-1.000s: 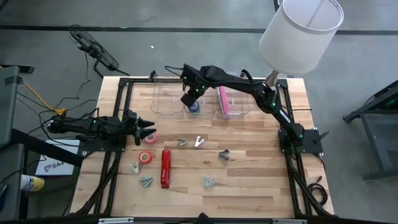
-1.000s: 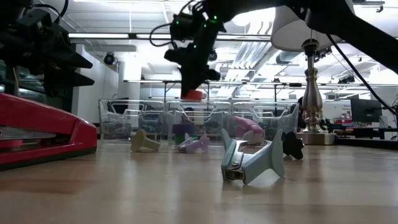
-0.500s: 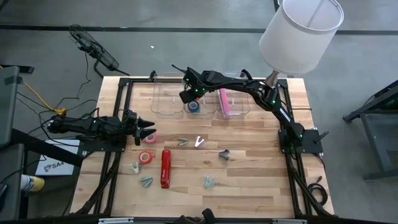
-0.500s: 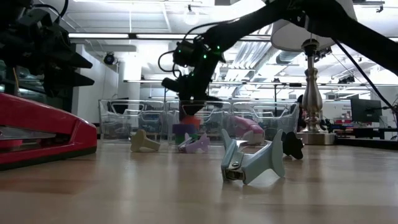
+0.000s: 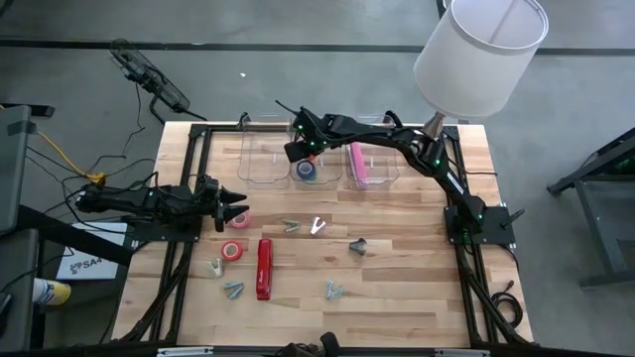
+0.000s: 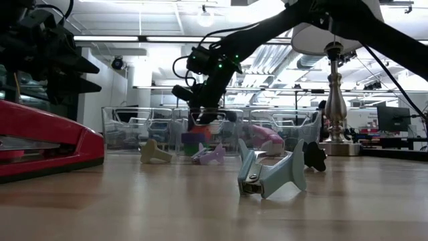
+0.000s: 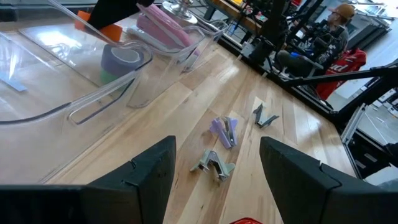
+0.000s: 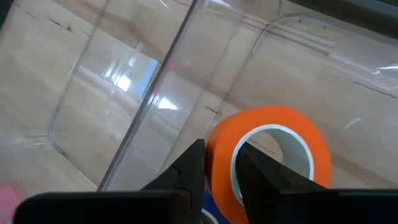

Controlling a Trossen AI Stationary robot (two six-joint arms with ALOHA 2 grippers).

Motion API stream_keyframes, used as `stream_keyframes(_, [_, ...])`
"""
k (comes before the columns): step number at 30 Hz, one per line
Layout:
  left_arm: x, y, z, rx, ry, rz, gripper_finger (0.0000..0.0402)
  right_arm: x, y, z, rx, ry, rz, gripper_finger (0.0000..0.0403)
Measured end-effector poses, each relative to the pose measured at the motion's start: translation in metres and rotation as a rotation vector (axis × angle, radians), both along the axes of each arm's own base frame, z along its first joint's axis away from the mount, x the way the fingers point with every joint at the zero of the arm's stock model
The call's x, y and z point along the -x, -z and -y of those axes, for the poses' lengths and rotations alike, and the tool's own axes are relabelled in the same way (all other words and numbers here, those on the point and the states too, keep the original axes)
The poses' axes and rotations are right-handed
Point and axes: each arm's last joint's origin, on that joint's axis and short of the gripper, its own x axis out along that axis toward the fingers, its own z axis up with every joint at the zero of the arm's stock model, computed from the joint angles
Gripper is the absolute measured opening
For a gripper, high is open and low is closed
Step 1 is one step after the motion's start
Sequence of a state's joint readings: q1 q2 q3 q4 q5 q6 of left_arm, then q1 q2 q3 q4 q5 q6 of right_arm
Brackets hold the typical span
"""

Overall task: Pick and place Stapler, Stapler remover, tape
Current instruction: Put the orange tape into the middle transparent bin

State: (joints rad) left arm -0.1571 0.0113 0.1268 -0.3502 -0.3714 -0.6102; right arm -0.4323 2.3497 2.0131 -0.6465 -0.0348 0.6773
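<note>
The right hand point(image 5: 297, 151) reaches into the middle clear bin point(image 5: 316, 149) at the far side of the table point(image 5: 397, 278). Only its own wrist view shows the grip plainly: the fingers point(image 8: 186, 171) are pinched narrow on the wall of an orange tape roll point(image 8: 267, 149), one finger outside the ring and one inside. From above, the roll is mostly hidden under the hand, and a blue-purple tape roll point(image 5: 308, 170) lies in the bin just below it. The left wrist view adds that this blue-purple roll point(image 7: 124, 59) sits stacked on a green one, with a pink stapler point(image 7: 165, 31) in the neighbouring bin.

The left hand point(image 5: 230, 206) waits at the table's left edge, fingers spread wide, with a pink tape roll point(image 5: 241, 218) just beside its tips. A red tape roll point(image 5: 234, 251) and a red stapler point(image 5: 264, 268) lie nearer the front, well apart from the right hand. Staple removers point(image 5: 331, 290) are scattered across the table; the low view shows one point(image 6: 271, 173) close up.

The left wrist view alone shows a person point(image 7: 339, 28) in a cap beyond the table. I can read no writing on the things.
</note>
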Motion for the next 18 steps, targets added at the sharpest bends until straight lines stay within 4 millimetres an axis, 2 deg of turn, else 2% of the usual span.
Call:
stream_keyframes(12, [0.0,0.0,0.0,0.0,0.0,0.0,0.023,0.0,0.0001,-0.0001,-0.004,-0.001,0.001,0.0107])
stream_keyframes(18, [0.0,0.0,0.0,0.0,0.0,0.0,0.023,0.0021,-0.0003,0.0058,-0.023,0.04,0.018,0.011])
